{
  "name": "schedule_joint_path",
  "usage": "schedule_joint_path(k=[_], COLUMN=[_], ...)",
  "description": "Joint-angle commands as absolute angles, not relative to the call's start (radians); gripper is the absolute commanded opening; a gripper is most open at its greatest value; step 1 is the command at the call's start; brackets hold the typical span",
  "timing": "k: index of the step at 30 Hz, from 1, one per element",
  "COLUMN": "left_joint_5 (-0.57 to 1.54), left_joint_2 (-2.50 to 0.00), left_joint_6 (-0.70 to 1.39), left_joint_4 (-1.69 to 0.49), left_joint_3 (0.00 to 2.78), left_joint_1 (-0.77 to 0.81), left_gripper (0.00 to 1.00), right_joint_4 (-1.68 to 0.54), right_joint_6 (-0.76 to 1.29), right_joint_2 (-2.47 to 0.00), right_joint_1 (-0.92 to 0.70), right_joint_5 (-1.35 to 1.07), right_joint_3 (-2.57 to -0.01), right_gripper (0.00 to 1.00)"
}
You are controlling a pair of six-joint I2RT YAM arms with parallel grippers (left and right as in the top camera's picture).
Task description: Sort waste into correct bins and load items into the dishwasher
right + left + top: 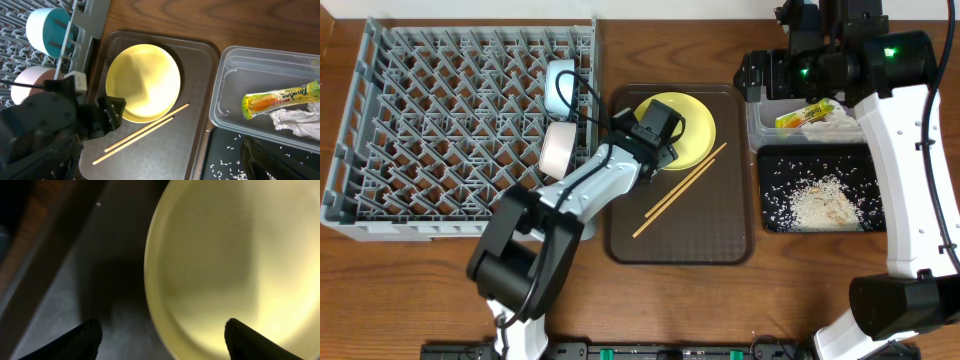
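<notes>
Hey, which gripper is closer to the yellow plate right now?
Left. The left gripper hangs right over the yellow plate's edge on the brown tray, jaws apart. The right gripper is off by the clear tub, well away.

Yellow plate (145, 82) on brown tray (200, 90), upper part. Two chopsticks (142, 134) side by side, slanted, close under plate's rim. Left arm (45, 130) dark bulk lower left, tip at plate's lower-left edge. Rack (85, 30) top left: blue bowl (47, 32), white bowl (30, 82). Clear tub (225, 95) right of tray holds wrapper (280, 98), crumpled paper (297, 122). Black tray (215, 145) below tub, rice grains (227, 161) scattered. My fingers (280, 162): dark blur bottom right.
</notes>
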State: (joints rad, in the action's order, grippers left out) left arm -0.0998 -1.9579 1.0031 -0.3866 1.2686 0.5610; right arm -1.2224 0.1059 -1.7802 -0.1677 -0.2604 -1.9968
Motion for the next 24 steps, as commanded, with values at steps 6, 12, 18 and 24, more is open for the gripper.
schedule_joint_path(k=[6,12,18,24], left_joint_5=[-0.086,-0.052,-0.052,-0.052], left_joint_2=[-2.040,-2.099,-2.120,-2.111], left_joint_6=[1.061,1.061,1.061,1.055], left_joint_4=[-0.322,-0.271,-0.270,-0.266], left_joint_3=[1.280,1.280,1.280,1.281], left_joint_1=[0.558,0.558,0.555,0.554], left_gripper=[0.72,0.47,0.08,0.07], right_joint_4=[-1.223,-1.223,-1.223,-1.223], right_joint_6=[0.107,0.107,0.107,0.107], right_joint_2=[-1.786,-1.786,-1.786,-1.786], right_joint_1=[-0.177,-0.177,-0.177,-0.177], right_joint_5=[-0.258,-0.258,-0.258,-0.258], right_joint_3=[-2.000,-2.000,-2.000,-2.000], right_gripper=[0.99,0.99,0.99,0.99])
